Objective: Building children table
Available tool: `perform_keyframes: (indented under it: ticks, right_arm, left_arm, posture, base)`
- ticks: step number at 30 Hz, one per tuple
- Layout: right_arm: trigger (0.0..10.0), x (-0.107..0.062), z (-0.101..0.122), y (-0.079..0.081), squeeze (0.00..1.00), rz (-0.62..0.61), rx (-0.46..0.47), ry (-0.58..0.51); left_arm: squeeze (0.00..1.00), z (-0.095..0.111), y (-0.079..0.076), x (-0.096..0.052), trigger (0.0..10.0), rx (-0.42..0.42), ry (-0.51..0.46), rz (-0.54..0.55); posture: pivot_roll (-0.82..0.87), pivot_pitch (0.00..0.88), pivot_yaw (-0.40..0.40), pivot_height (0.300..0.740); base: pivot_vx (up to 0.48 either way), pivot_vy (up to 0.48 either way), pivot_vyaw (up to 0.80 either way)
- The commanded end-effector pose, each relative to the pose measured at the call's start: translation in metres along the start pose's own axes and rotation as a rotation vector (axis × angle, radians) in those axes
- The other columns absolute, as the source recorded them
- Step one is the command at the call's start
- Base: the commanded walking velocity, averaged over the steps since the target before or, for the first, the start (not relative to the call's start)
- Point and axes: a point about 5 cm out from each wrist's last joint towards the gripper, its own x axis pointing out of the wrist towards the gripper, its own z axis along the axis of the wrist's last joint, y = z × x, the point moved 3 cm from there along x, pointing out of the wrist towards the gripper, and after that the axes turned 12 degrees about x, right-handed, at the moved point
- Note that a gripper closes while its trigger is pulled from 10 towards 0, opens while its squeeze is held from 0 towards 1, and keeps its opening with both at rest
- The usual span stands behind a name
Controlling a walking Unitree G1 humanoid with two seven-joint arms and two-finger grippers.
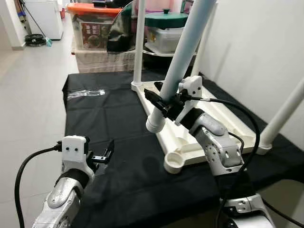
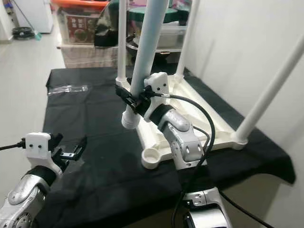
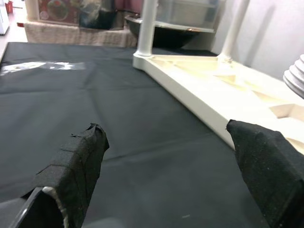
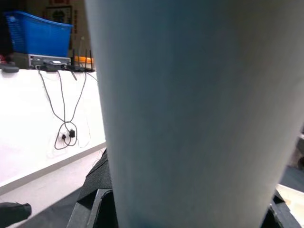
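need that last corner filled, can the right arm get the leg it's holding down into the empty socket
Probably yes: the right gripper holds the loose leg tilted, its lower end just above and behind the empty socket, with nothing between them.

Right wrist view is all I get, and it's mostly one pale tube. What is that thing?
Observer: A table leg, clamped in the right gripper.
Operator: Is it fitted yet?
Observer: No, its lower end hangs above the empty corner socket of the upturned tabletop.
Operator: And the other arm?
Observer: The left gripper is open over the black cloth, holding nothing.
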Motion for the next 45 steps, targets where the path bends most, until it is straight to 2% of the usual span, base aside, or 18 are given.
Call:
perform_keyframes:
  ticks: [1, 10, 12, 14, 16, 20, 24, 27, 29, 32, 34, 37, 40, 41, 42, 45]
  right_arm:
    - [10.0, -0.001, -0.002, -0.001, 0.00, 0.009, 0.007, 0.009]
    - [10.0, -0.006, -0.009, 0.006, 0.00, 0.164, -0.024, 0.099]
    - [10.0, -0.009, -0.016, 0.006, 0.00, 0.225, -0.038, 0.159]
    - [10.0, -0.010, -0.019, 0.006, 0.00, 0.236, -0.042, 0.178]
    - [10.0, -0.014, -0.036, 0.010, 0.00, 0.318, -0.070, 0.267]
    - [10.0, -0.016, -0.040, 0.011, 0.00, 0.347, -0.074, 0.291]
    - [10.0, -0.017, -0.044, 0.008, 0.00, 0.365, -0.078, 0.314]
    - [10.0, -0.018, -0.045, 0.002, 0.00, 0.371, -0.085, 0.333]
    - [10.0, -0.021, -0.041, -0.008, 0.00, 0.374, -0.093, 0.349]
    - [10.0, -0.023, -0.039, -0.012, 0.00, 0.375, -0.093, 0.354]
    - [10.0, -0.029, -0.031, -0.024, 0.00, 0.360, -0.081, 0.352]
    - [10.0, -0.036, -0.025, -0.030, 0.00, 0.362, -0.061, 0.348]
    - [10.0, -0.046, -0.022, -0.023, 0.00, 0.428, 0.022, 0.336]
    - [10.0, -0.046, -0.022, -0.023, 0.00, 0.428, 0.022, 0.336]
    - [10.0, -0.055, -0.031, -0.014, 0.00, 0.489, 0.032, 0.365]
    - [10.0, -0.058, -0.036, -0.012, 0.00, 0.503, 0.031, 0.379]
  left_arm:
    - [0.00, -0.002, -0.002, 0.000, 10.0, -0.014, 0.005, -0.002]
    - [0.00, -0.004, -0.002, 0.001, 10.0, -0.008, 0.011, -0.005]
    - [0.00, -0.006, -0.004, 0.002, 10.0, -0.002, 0.014, -0.009]
    - [0.00, -0.006, -0.004, 0.002, 10.0, -0.001, 0.016, -0.010]
    - [0.00, -0.010, -0.004, 0.001, 10.0, 0.010, 0.028, -0.013]
    - [0.00, -0.010, -0.003, 0.000, 10.0, 0.013, 0.031, -0.010]
    - [0.00, -0.011, -0.002, -0.002, 10.0, 0.018, 0.036, -0.005]
    - [0.00, -0.011, -0.001, -0.004, 10.0, 0.023, 0.041, -0.003]
    - [0.00, -0.012, 0.000, -0.005, 10.0, 0.028, 0.045, -0.001]
    - [0.00, -0.012, 0.001, -0.005, 10.0, 0.029, 0.046, 0.000]
    - [0.00, -0.012, 0.001, -0.006, 10.0, 0.028, 0.047, 0.002]
    - [0.00, -0.013, 0.000, -0.006, 10.0, 0.026, 0.048, -0.001]
    - [0.00, -0.013, 0.000, -0.005, 10.0, 0.026, 0.050, -0.008]
    - [0.00, -0.013, 0.000, -0.005, 10.0, 0.026, 0.050, -0.008]
    - [0.00, -0.014, -0.001, -0.004, 10.0, 0.028, 0.052, -0.012]
    - [0.00, -0.014, -0.001, -0.004, 10.0, 0.028, 0.052, -0.015]
  posture:
    - [0.06, 0.000, -0.083, 0.740]
    - [0.06, 0.000, -0.081, 0.740]
    - [0.06, 0.000, -0.082, 0.740]
    - [0.06, 0.000, -0.082, 0.740]
    - [0.06, 0.000, -0.086, 0.740]
    - [0.07, 0.000, -0.090, 0.740]
    - [0.08, 0.000, -0.091, 0.740]
    - [0.08, 0.000, -0.090, 0.740]
    - [0.09, 0.000, -0.092, 0.740]
    - [0.09, 0.000, -0.092, 0.740]
    - [0.09, 0.000, -0.089, 0.740]
    - [0.09, 0.000, -0.089, 0.740]
    - [0.08, 0.000, -0.079, 0.740]
    - [0.08, 0.000, -0.079, 0.740]
    - [0.07, 0.000, -0.074, 0.740]
    - [0.07, 0.000, -0.074, 0.740]
  base:
    - [0.000, 0.000, 0.00]
    - [0.000, 0.000, 0.00]
    - [0.000, 0.000, 0.00]
    - [0.000, 0.000, 0.00]
    - [0.000, 0.000, 0.00]
    - [0.000, 0.000, 0.00]
    - [0.000, 0.000, 0.00]
    - [0.000, 0.000, 0.00]
    - [0.000, 0.000, 0.00]
    - [0.000, 0.000, 0.00]
    - [0.000, 0.000, 0.00]
    - [0.000, 0.000, 0.00]
    - [0.000, 0.000, 0.00]
    - [0.000, 0.000, 0.00]
    - [0.000, 0.000, 0.00]
    - [0.000, 0.000, 0.00]
